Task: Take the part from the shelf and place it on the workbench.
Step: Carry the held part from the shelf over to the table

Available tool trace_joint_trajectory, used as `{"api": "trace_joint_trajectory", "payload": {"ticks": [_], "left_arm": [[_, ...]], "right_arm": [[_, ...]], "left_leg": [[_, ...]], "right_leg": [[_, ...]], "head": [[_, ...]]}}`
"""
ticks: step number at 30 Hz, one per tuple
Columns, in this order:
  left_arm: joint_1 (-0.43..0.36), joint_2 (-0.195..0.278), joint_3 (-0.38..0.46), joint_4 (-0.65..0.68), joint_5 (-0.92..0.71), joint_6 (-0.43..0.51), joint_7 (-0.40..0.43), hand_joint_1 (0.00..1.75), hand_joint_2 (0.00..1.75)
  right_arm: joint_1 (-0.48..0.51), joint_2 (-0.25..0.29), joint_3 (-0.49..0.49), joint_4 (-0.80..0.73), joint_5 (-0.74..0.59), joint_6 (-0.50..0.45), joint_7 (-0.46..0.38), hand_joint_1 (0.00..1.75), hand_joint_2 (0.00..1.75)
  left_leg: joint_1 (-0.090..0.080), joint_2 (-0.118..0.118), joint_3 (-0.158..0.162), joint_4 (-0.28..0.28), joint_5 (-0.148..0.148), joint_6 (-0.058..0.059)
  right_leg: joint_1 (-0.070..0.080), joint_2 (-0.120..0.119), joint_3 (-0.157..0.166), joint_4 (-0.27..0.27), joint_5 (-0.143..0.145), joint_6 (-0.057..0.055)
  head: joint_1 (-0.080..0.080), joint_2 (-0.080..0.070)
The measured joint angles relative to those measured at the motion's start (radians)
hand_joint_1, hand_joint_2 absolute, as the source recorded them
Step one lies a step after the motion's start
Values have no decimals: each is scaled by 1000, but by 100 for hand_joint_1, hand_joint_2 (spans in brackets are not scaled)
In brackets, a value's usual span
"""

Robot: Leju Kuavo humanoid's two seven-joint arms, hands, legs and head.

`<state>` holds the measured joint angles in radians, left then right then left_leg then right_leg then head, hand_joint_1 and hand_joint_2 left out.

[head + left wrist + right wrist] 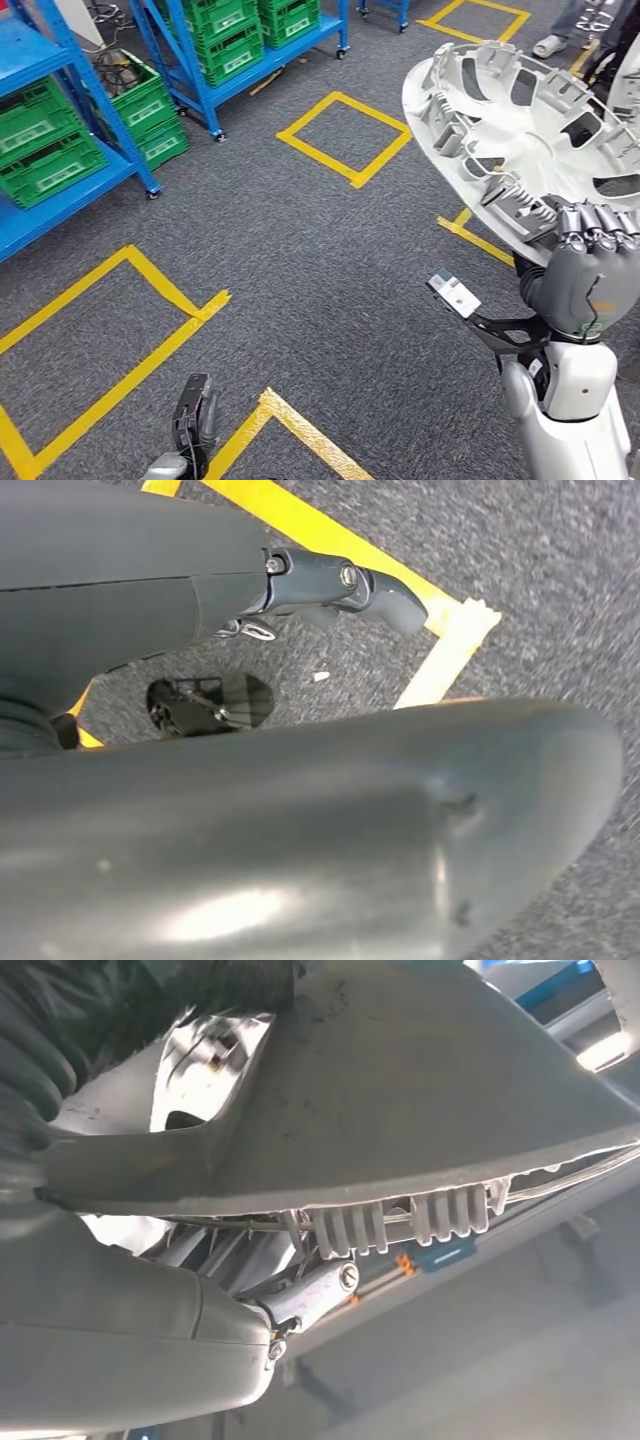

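Over grey carpet [317, 260] taped in yellow, the right hand [592, 275] grips the white part [521, 130] by its rim; the left hand [195, 412] hangs low, its grasp unclear.

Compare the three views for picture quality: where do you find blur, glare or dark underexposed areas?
Head view: sharp and evenly lit, white part crisp. Left wrist view: carpet blurred, a glare patch on the near left robot hand. Right wrist view: the part's underside dim, a blown-out bright patch at one corner.

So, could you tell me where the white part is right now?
In the head view, the white part is at upper right, gripped at its edge by the right hand, above the taped grey floor.
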<state>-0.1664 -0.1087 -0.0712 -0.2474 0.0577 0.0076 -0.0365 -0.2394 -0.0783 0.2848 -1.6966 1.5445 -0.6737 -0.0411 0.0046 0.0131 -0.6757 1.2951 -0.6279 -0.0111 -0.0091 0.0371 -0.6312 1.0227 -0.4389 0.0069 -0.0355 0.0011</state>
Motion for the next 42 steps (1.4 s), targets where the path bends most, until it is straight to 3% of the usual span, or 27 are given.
{"api": "trace_joint_trajectory", "payload": {"ticks": [1, 2, 4, 5, 7, 9, 11, 13, 15, 16, 18, 19, 21, 22, 24, 26, 28, 30, 31, 32, 33, 35, 37, 39, 40, 42], "left_arm": [[2, 0, 0, 0, 2, 0, 0, 0, 0], [3, 1, 1, 1, 4, 0, -1, 0, 0], [4, 2, 1, 2, 5, 0, -2, 0, 0], [5, 3, 1, 2, 5, 0, -3, 0, 0], [8, 5, 2, 4, 6, 0, -6, 0, 0], [9, 4, 4, 4, 6, 0, -8, 0, 0], [9, 3, 6, 4, 6, 0, -9, 0, 0], [11, 2, 8, 4, 6, 0, -10, 0, 0], [14, 2, 9, 5, 6, 0, -10, 0, 0], [15, 2, 10, 5, 6, 0, -10, 0, 0], [14, 2, 13, 5, 6, 0, -10, 0, 0], [13, 2, 15, 5, 6, 0, -10, 0, 0], [11, 3, 16, 5, 6, 0, -11, 0, 0], [11, 4, 17, 5, 6, 0, -11, 0, 0], [9, 5, 17, 5, 6, 0, -12, 0, 0], [6, 6, 18, 5, 6, 0, -12, 0, 0], [7, 8, 18, 5, 5, 0, -13, 0, 0], [11, 9, 18, 5, 5, 0, -13, 0, 0], [13, 10, 18, 5, 5, 0, -13, 0, 0], [13, 10, 18, 5, 5, 0, -13, 0, 0], [11, 10, 18, 5, 5, 0, -13, 0, 0], [6, 13, 18, 5, 4, 0, -13, 0, 0], [-2, 15, 18, 5, 2, 0, -14, 0, 0], [-12, 12, 18, 5, -4, 0, -15, 0, 0], [-18, 9, 18, 5, -8, 0, -16, 0, 0], [-32, 1, 19, 5, -14, 0, -17, 0, 0]], "right_arm": [[7, -3, -9, -1, 0, 0, -5, 175, 175], [13, -6, -18, -2, 0, 0, -10, 175, 175], [27, -13, -36, -6, 0, 0, -20, 175, 175], [32, -16, -45, -9, 0, 0, -25, 175, 175], [44, -25, -64, -18, 0, 0, -34, 175, 175], [59, -35, -82, -26, 0, 0, -37, 175, 175], [69, -41, -94, -31, 0, 0, -40, 175, 175], [70, -44, -99, -34, 0, 0, -43, 175, 175], [71, -46, -101, -34, 0, 0, -44, 175, 175], [73, -47, -102, -34, 0, 0, -45, 175, 175], [75, -49, -105, -34, 0, 0, -48, 175, 175], [75, -49, -106, -35, 0, 0, -50, 175, 175], [75, -49, -107, -35, 0, 0, -53, 175, 175], [76, -49, -108, -36, 0, 0, -53, 175, 175], [81, -49, -109, -37, 0, 0, -54, 175, 175], [86, -49, -111, -39, 0, 0, -55, 175, 175], [87, -49, -111, -40, 0, 0, -59, 175, 175], [89, -49, -111, -40, 0, 0, -63, 175, 175], [91, -49, -111, -40, 0, 0, -64, 175, 175], [93, -49, -111, -40, 0, 0, -64, 175, 175], [94, -49, -111, -40, 0, 0, -65, 175, 175], [95, -49, -111, -40, 0, 0, -67, 175, 175], [96, -49, -114, -41, 0, 0, -69, 175, 175], [103, -50, -119, -43, 0, 0, -70, 175, 175], [109, -50, -122, -45, 0, 0, -70, 175, 175], [116, -50, -126, -47, 0, 0, -71, 175, 175]], "left_leg": [[0, -2, 0, -6, 19, 1], [0, -9, 16, -47, 53, 4], [4, -52, 65, -169, 122, 12], [6, -78, 84, -215, 138, 15], [7, -103, 97, -248, 134, 18], [7, -80, 101, -264, 135, 26], [9, -52, 106, -276, 143, 36], [7, -22, 108, -280, 145, 42], [6, 11, 108, -280, 144, 44], [5, 26, 108, -280, 143, 44], [5, 51, 110, -279, 141, 40], [3, 62, 111, -279, 138, 36], [-5, 82, 114, -276, 133, 27], [-8, 91, 115, -276, 132, 23], [-8, 107, 117, -276, 128, 13], [-3, 74, 106, -242, 98, 3], [0, 18, 61, -130, 36, 0], [0, -2, 4, -6, -9, 0], [-1, -5, -9, 16, -5, 1], [0, -8, -5, 1, 19, 3], [0, -16, 14, -48, 57, 5], [4, -61, 64, -173, 124, 14], [6, -93, 93, -243, 136, 19], [5, -81, 99, -258, 130, 22], [6, -69, 100, -262, 134, 28], [9, -44, 103, -272, 140, 38]], "right_leg": [[0, 16, 0, 1, 0, 0], [0, 32, 1, 3, 0, 0], [-1, 60, -1, 7, 0, 4], [-2, 72, -5, 10, 1, 8], [-8, 96, -18, 11, 8, 22], [-12, 107, -30, 8, 14, 38], [-8, 56, -53, 42, -10, 49], [-6, -11, -105, 153, -68, 58], [-9, -31, -152, 259, -104, 64], [-11, -35, -153, 268, -99, 66], [-11, -55, -97, 175, -49, 66], [-6, -84, -56, 106, -29, 63], [2, -119, -2, 15, -8, 48], [6, -122, 3, 4, -11, 39], [4, -96, 0, 3, -6, 22], [0, -71, -1, -1, -2, 9], [-2, -46, 0, -2, -1, 1], [0, -16, 0, -1, 0, -3], [0, 1, 0, 0, 0, -3], [0, 18, 0, 2, 0, -3], [0, 34, 0, 3, 0, -2], [1, 63, -3, 9, -1, 1], [-3, 87, -15, 15, 3, 12], [-8, 108, -26, 13, 11, 28], [-7, 97, -32, 15, 9, 33], [-3, 42, -62, 65, -22, 42]], "head": [[0, 0], [0, 0], [0, 0], [1, 0], [-2, 0], [-5, 0], [1, 0], [7, 0], [8, 0], [8, 0], [8, 0], [9, 0], [8, 0], [8, 0], [8, 0], [6, 0], [3, 0], [2, 0], [2, 0], [2, 0], [2, 0], [2, 0], [3, 0], [2, 0], [3, 0], [11, 0]]}}
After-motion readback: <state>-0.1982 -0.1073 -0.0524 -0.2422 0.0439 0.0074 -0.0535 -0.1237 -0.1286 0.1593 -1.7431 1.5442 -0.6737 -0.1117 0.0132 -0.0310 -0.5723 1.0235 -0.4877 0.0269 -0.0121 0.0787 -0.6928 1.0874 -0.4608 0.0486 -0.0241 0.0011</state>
